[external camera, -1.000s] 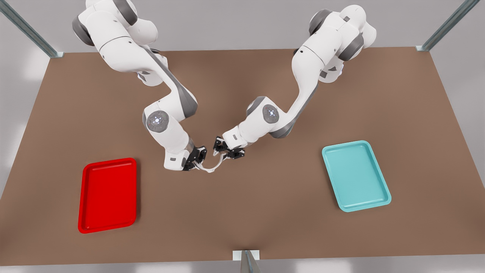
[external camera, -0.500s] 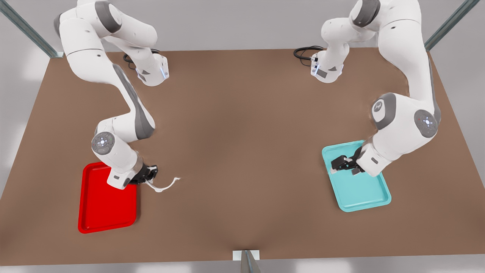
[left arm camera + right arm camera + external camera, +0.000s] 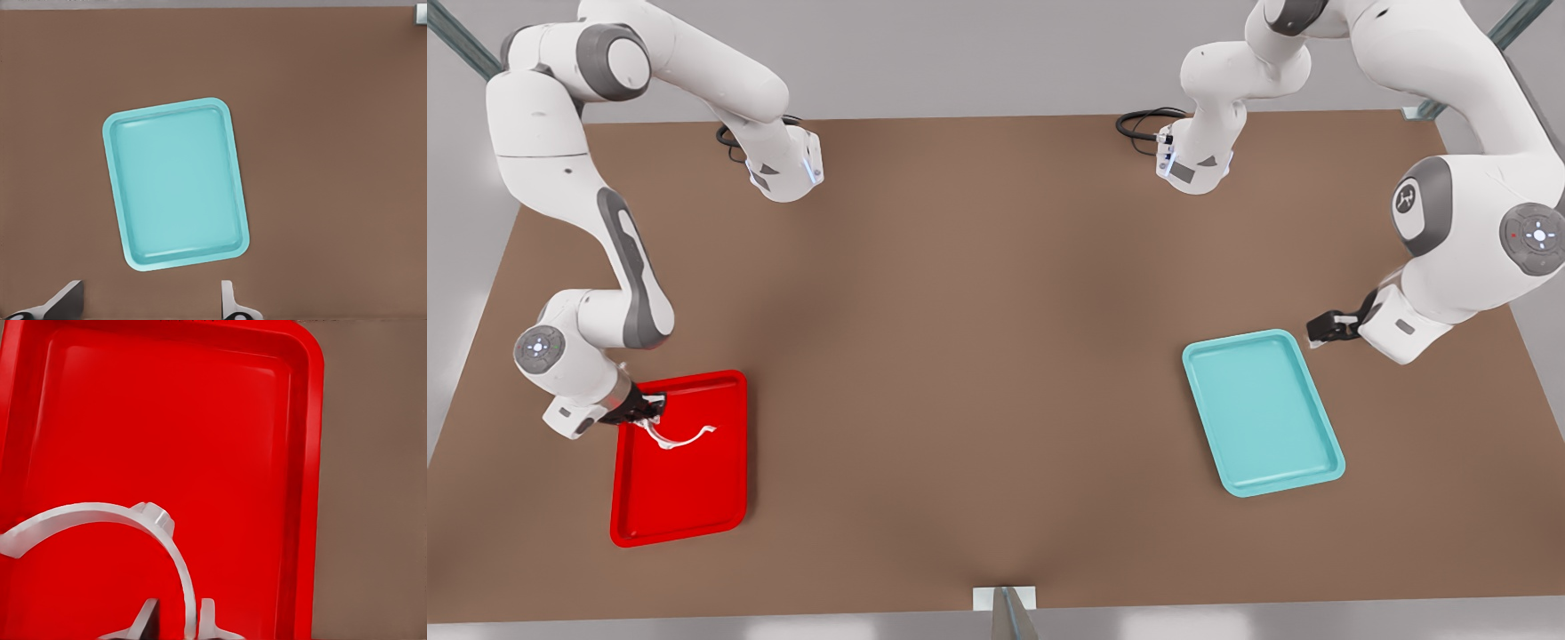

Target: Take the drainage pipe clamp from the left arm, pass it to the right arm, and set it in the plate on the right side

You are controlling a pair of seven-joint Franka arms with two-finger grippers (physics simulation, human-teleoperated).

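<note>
Right gripper (image 3: 643, 411) jaws clamped on white drainage pipe clamp (image 3: 683, 436) over red plate (image 3: 680, 498); left gripper (image 3: 1323, 329) jaws apart beside teal tray (image 3: 1263, 411). No readable writing.

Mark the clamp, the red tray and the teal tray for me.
drainage pipe clamp (image 3: 175, 555): right wrist view, middle of its arc.
red plate (image 3: 680, 498): front view, bare floor.
teal tray (image 3: 177, 183): left wrist view, floor centre.

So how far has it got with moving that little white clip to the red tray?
The handover looks done: the right end effector grips the drainage pipe clamp over the red plate. The left end effector, open, waits beside the teal tray. What is left is releasing the clamp into the plate.
</note>
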